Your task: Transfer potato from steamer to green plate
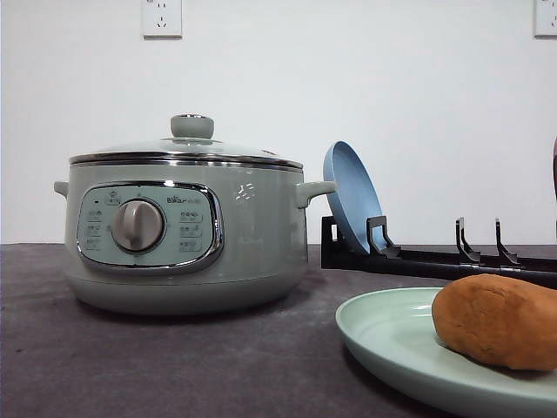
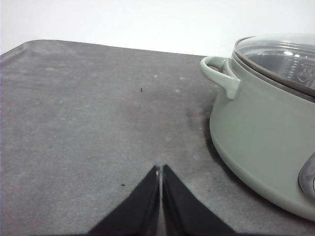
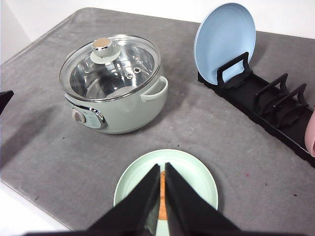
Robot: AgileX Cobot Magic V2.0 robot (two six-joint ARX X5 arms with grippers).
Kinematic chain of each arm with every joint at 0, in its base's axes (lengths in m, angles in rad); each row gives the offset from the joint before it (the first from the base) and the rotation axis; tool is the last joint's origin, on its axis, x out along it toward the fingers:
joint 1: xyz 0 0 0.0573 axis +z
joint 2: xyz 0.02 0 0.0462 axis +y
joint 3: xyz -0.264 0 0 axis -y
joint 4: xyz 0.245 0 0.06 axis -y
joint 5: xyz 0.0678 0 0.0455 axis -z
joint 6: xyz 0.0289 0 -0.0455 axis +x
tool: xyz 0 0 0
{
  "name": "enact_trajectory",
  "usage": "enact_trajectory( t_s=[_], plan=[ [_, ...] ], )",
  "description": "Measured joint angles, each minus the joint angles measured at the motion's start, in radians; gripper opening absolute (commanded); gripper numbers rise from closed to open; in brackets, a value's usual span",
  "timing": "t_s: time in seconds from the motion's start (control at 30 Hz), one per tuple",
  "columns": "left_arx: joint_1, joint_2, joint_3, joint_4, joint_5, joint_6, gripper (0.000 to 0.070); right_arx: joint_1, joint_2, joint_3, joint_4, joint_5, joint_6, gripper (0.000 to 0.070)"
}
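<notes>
Right gripper (image 3: 163,169) hovers over potato (image 1: 498,320) on green plate (image 1: 392,335).

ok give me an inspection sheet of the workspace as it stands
Surface: dark grey table cover, a few small specks.
Potato: lying on the green plate, not in the steamer.
Steamer: upright, glass lid on; basket looks empty through it.
Clutter: black dish rack holding an upright blue plate; a pink item at the rack's far end, cut off.
Left gripper: shut, empty, over bare table beside the steamer.
Right gripper: shut, empty, above the green plate.
Cables: nothing seen.
Surroundings: white wall, two wall sockets.
</notes>
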Motion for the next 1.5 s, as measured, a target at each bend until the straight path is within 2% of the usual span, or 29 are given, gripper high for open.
enact_trajectory(
  t_s=[0.1,0.17,0.3,0.43,0.57,0.77,0.9,1.03,1.13,1.5],
  plan=[
    [0.000,0.000,0.000,0.000,0.000,0.000,0.0000,-0.004,0.000,0.000,0.000,0.001,0.000,0.0001],
    [0.000,0.000,0.000,0.000,0.000,0.000,0.0000,-0.036,0.000,0.000,0.000,-0.002,0.000,0.0001],
    [0.000,0.000,0.000,0.000,0.000,0.000,0.0000,-0.149,-0.001,-0.010,0.002,0.000,0.000,0.0001],
    [0.000,0.000,0.000,0.000,0.000,0.000,0.0000,-0.282,-0.022,-0.094,0.043,0.000,0.000,0.0001],
    [0.000,0.000,0.000,0.000,0.000,0.000,0.0000,-0.387,-0.075,-0.252,0.200,0.002,-0.013,0.0001],
    [0.000,0.000,0.000,0.000,0.000,0.000,0.0000,-0.497,-0.211,-0.545,0.529,0.039,-0.103,0.0001],
    [0.000,0.000,0.000,0.000,0.000,0.000,0.0000,-0.564,-0.303,-0.738,0.736,0.000,-0.145,0.0001],
    [0.000,0.000,0.000,0.000,0.000,0.000,0.0000,-0.598,-0.361,-0.924,0.915,-0.047,-0.158,0.0001],
    [0.000,0.000,0.000,0.000,0.000,0.000,0.0000,-0.601,-0.391,-1.035,0.991,-0.057,-0.161,0.0001],
    [0.000,0.000,0.000,0.000,0.000,0.000,0.0000,-0.601,-0.500,-1.183,1.025,-0.085,-0.160,0.0001]
  ],
)
